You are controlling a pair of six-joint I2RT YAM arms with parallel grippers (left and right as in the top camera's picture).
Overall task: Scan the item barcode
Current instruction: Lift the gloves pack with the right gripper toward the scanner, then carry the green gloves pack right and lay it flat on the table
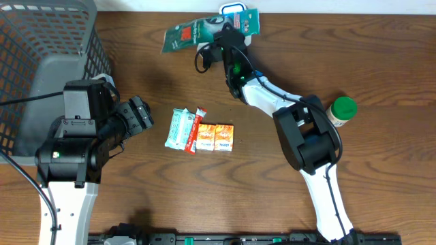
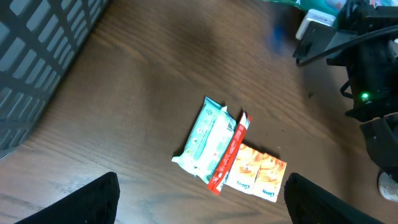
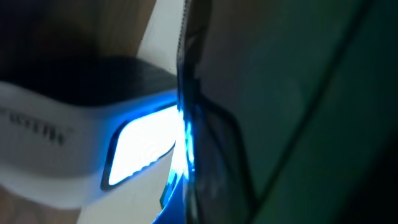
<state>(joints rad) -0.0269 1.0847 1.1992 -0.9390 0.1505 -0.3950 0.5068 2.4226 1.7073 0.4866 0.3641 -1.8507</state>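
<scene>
1. Wooden table (image 1: 381, 54) filled the overhead view.
2. Grey mesh basket (image 1: 41, 61) sat at the table's far left corner, just behind the left arm.
3. Left gripper (image 1: 142, 116) hung over bare wood with its jaws wide apart and nothing between them. Its dark fingers (image 2: 93, 200) framed the small packets in the wrist view.
4. Right gripper (image 1: 223, 42) was stretched to the far edge with its jaws together, clamped, as far as could be seen, on the green pouch (image 1: 197, 32).
5. Green pouch was held up tilted above the far edge, its right end overlapping the scanner (image 1: 232, 9). In the right wrist view the pouch (image 3: 298, 93) stood just beside the scanner's white body (image 3: 62, 124), whose window glowed blue.
6. Green-lidded jar (image 1: 340, 110) stood upright beside the right arm's elbow.
7. At mid-table, touching in a row, were a teal packet (image 1: 179, 129), a red sachet (image 1: 196, 131) and two orange packets (image 1: 215, 137).
</scene>
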